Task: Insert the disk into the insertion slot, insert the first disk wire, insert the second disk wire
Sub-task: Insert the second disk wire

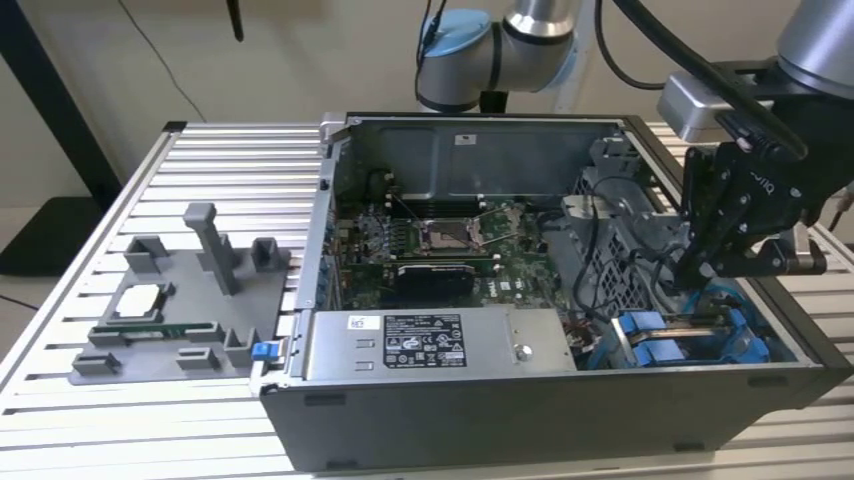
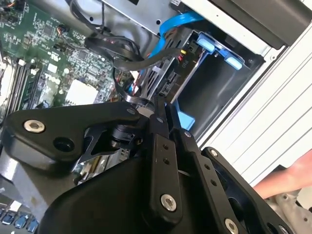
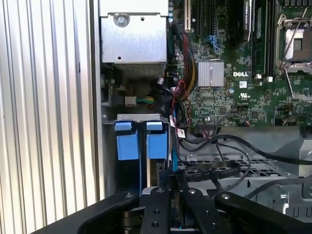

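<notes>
Black linkage bars of the gripper fill the foreground in both wrist views, its fingers drawn narrow, close together, over the drive bay; whether they pinch a cable cannot be told. Beneath everything, a ribbed aluminium table of parallel slats carries the open grey computer case, with a pale wall and dark cables behind it in the exterior view. Inside the case lie the green motherboard with its square processor socket and, along the near edge, the grey power-supply box bearing a black-and-white sticker. At the exterior view's right, the arm's black head reaches down to the insertion slot, a sheet-metal drive cage in the case's corner. The disk sits in that cage, its connector edge showing in the second wrist view beside a light blue cable and black wiring. The first wrist view adds two bright blue carrier tabs side by side at the cage mouth, just beside the case wall. To the exterior view's left, right next to the case, a grey fixture tray holds a processor chip and a memory stick. A person's hand appears beyond the case in the second wrist view.
</notes>
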